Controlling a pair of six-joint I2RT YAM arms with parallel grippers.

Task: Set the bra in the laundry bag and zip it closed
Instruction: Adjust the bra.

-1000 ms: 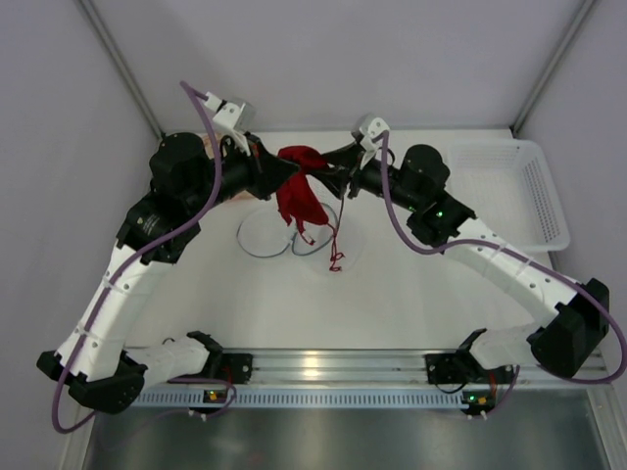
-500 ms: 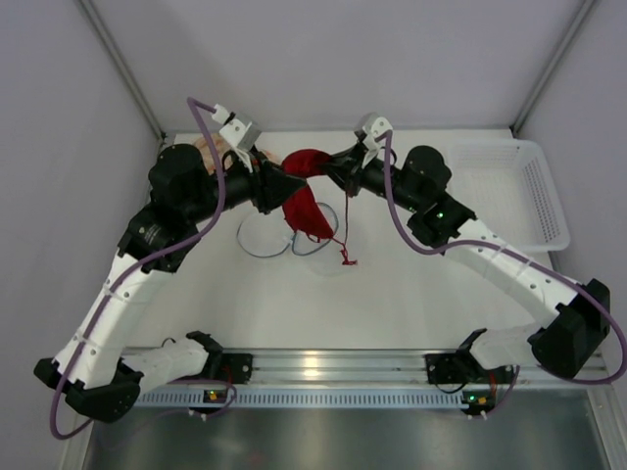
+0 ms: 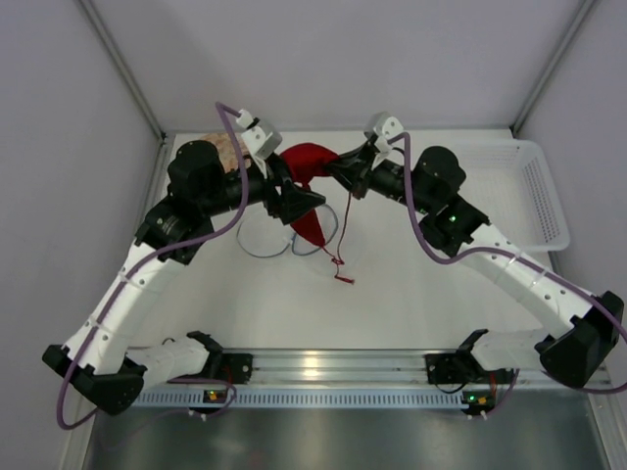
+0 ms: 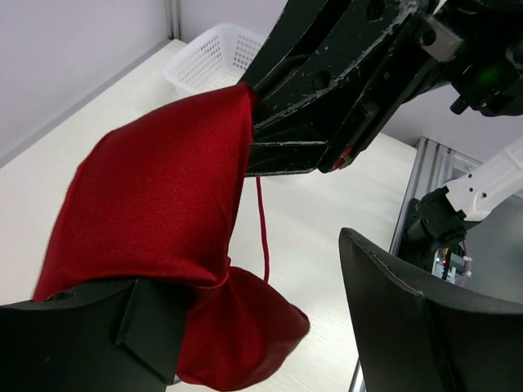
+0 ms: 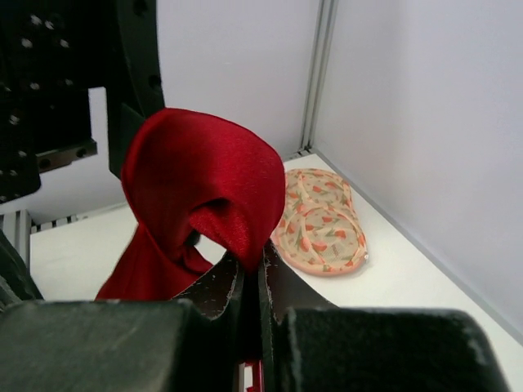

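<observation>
Right pincer [image 5: 249, 269] closed, pinching a fold of the red bra [image 5: 204, 180]; we note the satin looping up from between its fingers. Left pincer [image 4: 261, 302] open just beside it, jaws spread, cloth draped against one finger but not clamped. Bra hangs above the worktop [image 3: 411, 294], a strap dangling, over the translucent laundry bag [image 3: 265, 237] lying flat. Patterned padded piece [image 5: 320, 222] in the back corner; white basket [image 3: 514, 191] at far right.
</observation>
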